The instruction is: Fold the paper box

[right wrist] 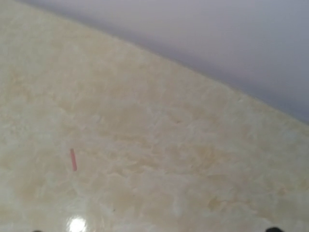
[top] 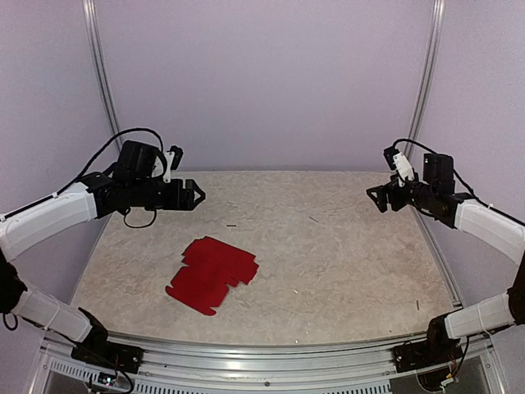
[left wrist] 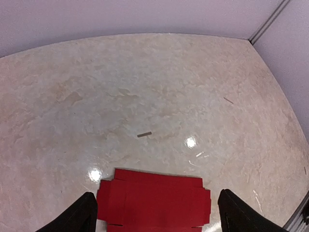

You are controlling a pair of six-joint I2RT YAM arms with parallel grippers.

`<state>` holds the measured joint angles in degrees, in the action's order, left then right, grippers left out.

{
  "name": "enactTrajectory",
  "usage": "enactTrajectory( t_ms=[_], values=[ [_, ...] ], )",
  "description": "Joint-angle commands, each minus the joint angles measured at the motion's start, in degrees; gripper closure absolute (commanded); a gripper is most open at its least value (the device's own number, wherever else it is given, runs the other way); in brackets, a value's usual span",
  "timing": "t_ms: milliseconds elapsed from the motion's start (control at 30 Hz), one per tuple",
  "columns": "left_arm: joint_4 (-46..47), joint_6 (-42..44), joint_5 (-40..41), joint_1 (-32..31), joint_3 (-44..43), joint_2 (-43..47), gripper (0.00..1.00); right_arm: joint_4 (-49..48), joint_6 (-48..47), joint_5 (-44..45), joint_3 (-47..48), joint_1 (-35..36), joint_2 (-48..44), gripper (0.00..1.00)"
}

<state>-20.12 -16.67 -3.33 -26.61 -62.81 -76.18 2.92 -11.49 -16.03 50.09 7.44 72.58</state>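
We judge the flat bright-red card sheet (top: 212, 275) light, floppy and crease-prone; we'd pinch a flap edge. Left and right jaws stand released, empty.

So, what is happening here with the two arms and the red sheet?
Nothing is being handled at this moment. The paper box lies flat and unfolded on the table, on the left arm's side. The left gripper hangs above it, open and empty. The right gripper is also open and empty, far off on the other side. Folding has not begun.
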Motion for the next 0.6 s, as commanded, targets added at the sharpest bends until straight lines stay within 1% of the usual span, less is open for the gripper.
enactTrajectory(
  t_ms=[0,67,133,200,300,433,567],
  values=[
    [-10.85,-7.51,3.0,-9.81,4.38,0.64,0.15,-3.45,-2.35,-1.71,-3.98,0.38,-3.04,0.0],
    [-11.06,-12.85,3.12,-13.25,8.71,2.14,0.15,1.59,-7.53,-9.03,-2.65,0.47,-0.73,0.07],
    [-10.16,-18.81,2.29,-15.7,13.62,3.54,0.16,3.47,-8.15,-12.97,-1.41,1.55,0.89,0.09],
    [-7.79,-23.0,2.35,-18.31,18.39,5.69,0.16,4.07,-9.44,-14.28,-0.79,4.61,0.83,0.08],
    [-8.55,-28.91,6.02,-21.69,22.7,8.99,0.16,6.29,-13.51,-11.24,0.9,13.25,2.18,0.08],
    [-10.69,-35.4,6.52,-23.45,26.58,13.06,0.15,10.34,-18.21,-5.96,4.58,23.3,8.32,0.08],
    [-13.63,-41.28,7.59,-24.5,29.31,17.26,0.13,10.13,-20.66,-1.91,7.2,31.65,14.49,0.08]
  ],
)
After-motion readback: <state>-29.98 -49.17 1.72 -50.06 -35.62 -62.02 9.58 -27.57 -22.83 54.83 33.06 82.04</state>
